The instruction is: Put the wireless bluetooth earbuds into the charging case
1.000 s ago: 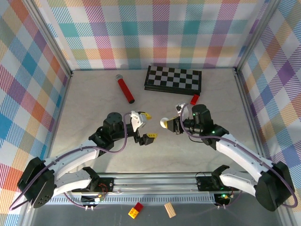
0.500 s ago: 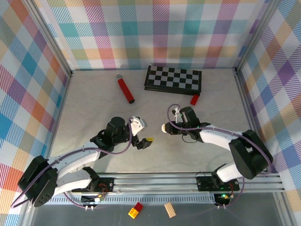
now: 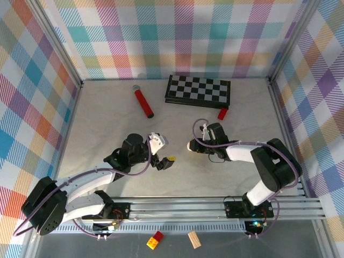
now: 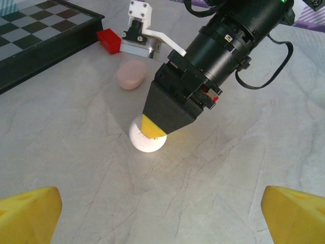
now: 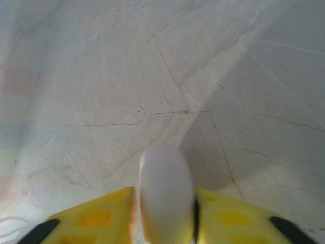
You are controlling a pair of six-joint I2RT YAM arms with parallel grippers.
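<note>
Left gripper: jaws spread wide and holding nothing. Its yellow fingertips stand far apart at the lower corners of the left wrist view, with bare table between them.

Right gripper: brought down low to the grey marbled tabletop, at 3 o'clock from the left gripper and near it. Its yellow fingers closely flank a white glossy oval charging case. In the right wrist view the case stands on edge between them. Whether it touches the finger on the left of that view is unclear, and a thin dark line shows at the other. Whether the jaws are clamping the case cannot be told.

The white case rests on the table close to its middle, lid shut.

A second oval case, pale pink plastic, lies flat at 11 o'clock from the white one in the left wrist view, apart from it. A small red block lies beyond it, again at 11 o'clock.

In the top view a black-and-white folding chessboard sits at 12 o'clock by the back wall. A red cylinder with a grey cap lies at 9 o'clock from the board.
</note>
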